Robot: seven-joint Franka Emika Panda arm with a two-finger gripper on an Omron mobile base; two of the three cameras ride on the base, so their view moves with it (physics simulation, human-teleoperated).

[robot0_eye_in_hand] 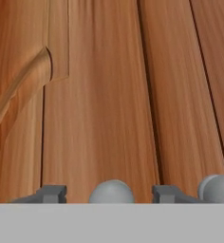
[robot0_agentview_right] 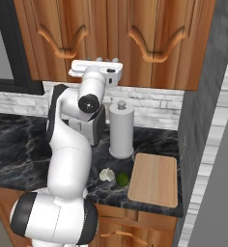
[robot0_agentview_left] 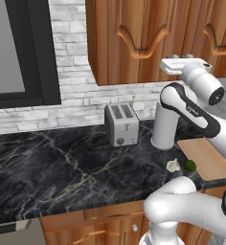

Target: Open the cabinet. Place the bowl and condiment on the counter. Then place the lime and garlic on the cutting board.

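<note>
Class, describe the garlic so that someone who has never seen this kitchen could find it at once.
Start at the pale wooden cutting board on the black counter. Just off its left edge lie two small round things, side by side. The garlic is the lumpy whitish one, farther from the board than the bright green lime.

Two cameras sit behind the arm, one on its left and one on its right. Both look forward and down at the same black counter (robot0_agentview_left: 62, 158), the toaster (robot0_agentview_left: 121, 124) and the cabinet (robot0_agentview_right: 135, 38) doors above. The third camera rides on the hand, very near a cabinet door, right by a knob (robot0_eye_in_hand: 112, 191).
</note>
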